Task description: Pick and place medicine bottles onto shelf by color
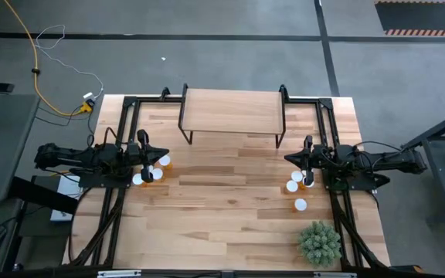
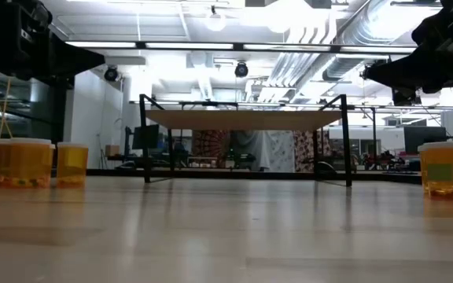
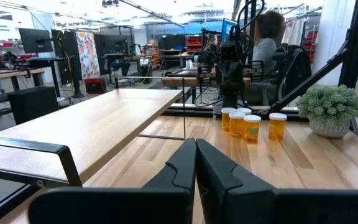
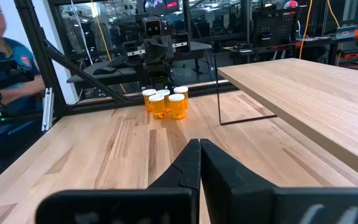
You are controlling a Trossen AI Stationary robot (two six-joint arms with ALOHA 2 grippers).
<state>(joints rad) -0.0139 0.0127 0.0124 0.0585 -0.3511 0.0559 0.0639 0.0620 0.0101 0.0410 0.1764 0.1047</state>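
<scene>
At the table's left edge, open your closed left claw (image 1: 163,151) before dropping onto the nearest bottle (image 1: 164,161); the right claw (image 1: 287,158) is closed too.

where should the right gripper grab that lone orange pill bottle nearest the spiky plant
Grip the small translucent orange pill bottle with the round white cap around its cylindrical body just below the cap, coming straight down: it stands upright, apart from the others, clear of the green spiky plant.

Table (image 1: 230,224): pale wood planks, smooth, slight sheen in low view. Shelf (image 1: 231,110): light wood board, matt, on thin black metal legs. Medicine bottles (image 4: 165,103): translucent orange plastic, glossy, w/ white plastic caps. Left gripper (image 3: 196,163) & right gripper (image 4: 200,163): dark matt plastic-looking fingers. Plant (image 1: 320,242): green, spiky texture
</scene>
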